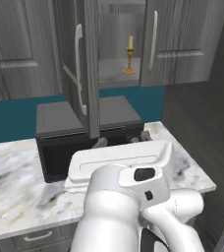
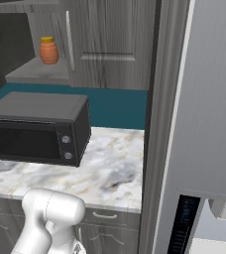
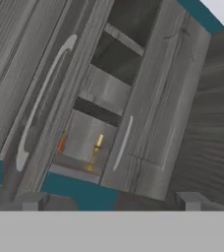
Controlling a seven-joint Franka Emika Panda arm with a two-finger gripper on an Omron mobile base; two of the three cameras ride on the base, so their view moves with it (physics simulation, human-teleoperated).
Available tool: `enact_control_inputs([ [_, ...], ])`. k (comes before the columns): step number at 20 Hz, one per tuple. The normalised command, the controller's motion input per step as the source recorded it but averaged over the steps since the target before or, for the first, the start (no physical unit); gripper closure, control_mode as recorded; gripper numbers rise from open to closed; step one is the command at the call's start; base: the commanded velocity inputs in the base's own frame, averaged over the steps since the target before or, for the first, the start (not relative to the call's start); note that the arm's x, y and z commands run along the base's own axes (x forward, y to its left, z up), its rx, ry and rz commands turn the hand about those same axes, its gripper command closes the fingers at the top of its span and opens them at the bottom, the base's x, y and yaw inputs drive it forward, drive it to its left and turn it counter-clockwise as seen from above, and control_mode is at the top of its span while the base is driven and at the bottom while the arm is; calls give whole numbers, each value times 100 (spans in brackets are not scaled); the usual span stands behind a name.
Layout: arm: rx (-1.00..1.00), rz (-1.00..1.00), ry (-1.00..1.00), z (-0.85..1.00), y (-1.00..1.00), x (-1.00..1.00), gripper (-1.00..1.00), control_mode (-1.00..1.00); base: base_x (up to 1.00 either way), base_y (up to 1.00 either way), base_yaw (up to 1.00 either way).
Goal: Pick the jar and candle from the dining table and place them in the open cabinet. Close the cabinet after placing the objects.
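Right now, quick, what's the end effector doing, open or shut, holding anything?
End effector: open, holding nothing; it faces the open cabinet, where the candle stands on the shelf.

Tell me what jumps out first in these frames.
The candle stands upright on the lower shelf of the open cabinet, whose door swings out over the black microwave on the marble counter. A small orange bottle sits on the same shelf.
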Motion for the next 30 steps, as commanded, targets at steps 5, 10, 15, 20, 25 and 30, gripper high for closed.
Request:
enact_control_inputs([
  [5,-6,-11,0,-42,62,50,-100,-100,0,0,0],
  [10,-5,-9,-1,-26,58,40,-100,-100,0,0,0],
  [15,-2,-10,-3,-1,34,48,-100,-100,0,0,0],
  [20,0,-9,0,-9,21,65,-100,-100,0,0,0],
  [25,0,-8,0,-8,2,26,-100,-100,0,0,0],
  [30,0,-5,0,-5,-14,29,-100,-100,0,0,0],
])
